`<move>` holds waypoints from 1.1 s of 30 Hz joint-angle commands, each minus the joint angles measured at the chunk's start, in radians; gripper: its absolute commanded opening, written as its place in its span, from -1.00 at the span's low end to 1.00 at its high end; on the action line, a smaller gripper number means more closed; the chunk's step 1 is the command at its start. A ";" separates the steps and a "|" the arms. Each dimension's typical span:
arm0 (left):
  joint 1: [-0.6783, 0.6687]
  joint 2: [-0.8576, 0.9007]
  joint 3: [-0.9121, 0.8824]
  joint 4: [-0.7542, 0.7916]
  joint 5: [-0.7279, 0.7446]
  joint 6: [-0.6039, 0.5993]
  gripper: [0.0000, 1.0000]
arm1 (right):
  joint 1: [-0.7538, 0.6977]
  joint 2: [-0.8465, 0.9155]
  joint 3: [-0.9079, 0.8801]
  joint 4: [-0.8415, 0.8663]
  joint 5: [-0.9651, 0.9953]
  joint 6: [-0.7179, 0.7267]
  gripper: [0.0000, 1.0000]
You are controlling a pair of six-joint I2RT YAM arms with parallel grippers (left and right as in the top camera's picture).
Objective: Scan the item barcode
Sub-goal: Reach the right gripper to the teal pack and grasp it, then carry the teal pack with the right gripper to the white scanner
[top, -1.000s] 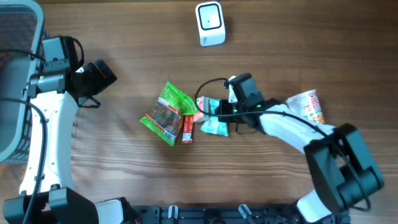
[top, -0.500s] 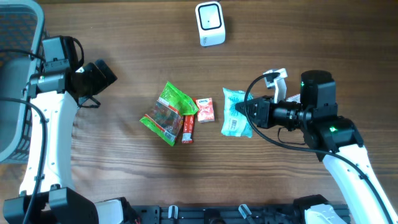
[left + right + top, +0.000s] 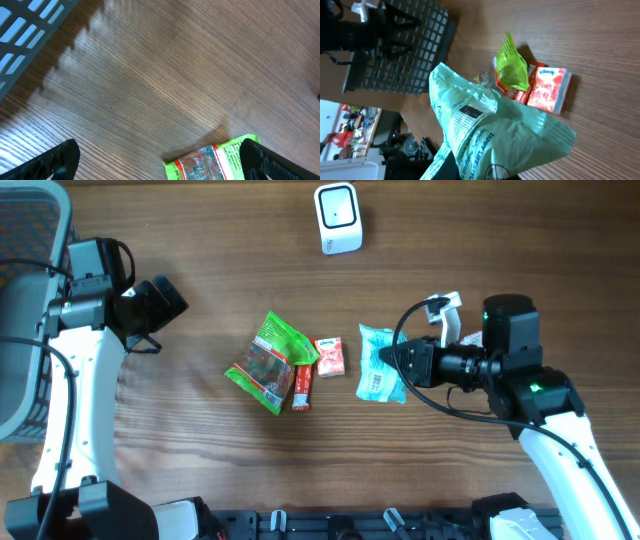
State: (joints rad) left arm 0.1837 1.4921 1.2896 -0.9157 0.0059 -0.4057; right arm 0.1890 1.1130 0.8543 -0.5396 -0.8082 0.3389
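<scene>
A mint-green wipes packet (image 3: 381, 360) hangs off the table at centre right, with my right gripper (image 3: 406, 362) shut on its right end. The right wrist view shows the packet (image 3: 490, 125) close up, printed side toward the camera, its lower end between the dark fingers (image 3: 451, 169). The white scanner (image 3: 338, 218) stands at the table's far edge, well away from the packet. My left gripper (image 3: 165, 302) hovers open at the left. In the left wrist view its fingertips (image 3: 55, 160) stand wide apart with nothing between them.
A green snack bag (image 3: 268, 360), a small red bar (image 3: 303, 387) and a pink tissue pack (image 3: 330, 356) lie in the middle. The snack bag's corner (image 3: 215, 162) shows under the left gripper. A grey mesh basket (image 3: 20, 330) stands at the left edge.
One second ago my right gripper was down at the pile on the mint packet. It has since pulled back to the right and lifted the packet. The left arm has not moved.
</scene>
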 commanded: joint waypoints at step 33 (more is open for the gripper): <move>0.004 -0.005 0.006 0.002 0.004 0.008 1.00 | 0.004 0.140 0.330 -0.309 0.443 -0.153 -0.91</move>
State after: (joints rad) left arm 0.1837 1.4921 1.2896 -0.9157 0.0059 -0.4057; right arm 0.1890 1.2522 1.0931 -0.8158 -0.3836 0.2024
